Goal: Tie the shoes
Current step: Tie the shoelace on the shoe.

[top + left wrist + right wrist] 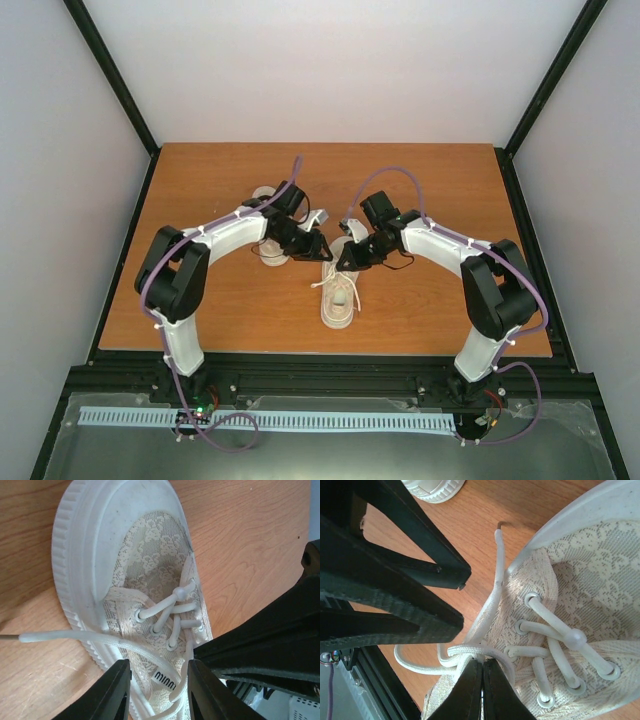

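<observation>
1. Right gripper: jaws pressed together, a braided lace loop at their tips. I cannot tell if it is pinched.
2. Left gripper: jaws spread, straddling the tongue.
3. Beneath both jaws lies the shoe: cream lacy fabric, ribbed rubber toe. Its laces are crossed but there is no bow yet.
4. Lace end lies loose on the wood-grain tabletop.
5. Beyond the right jaws lies the second shoe, its laces hidden. Most of the tying looks undone.

A robotics lab cell: white panels, black frame, wooden table with 2 robot arms.
</observation>
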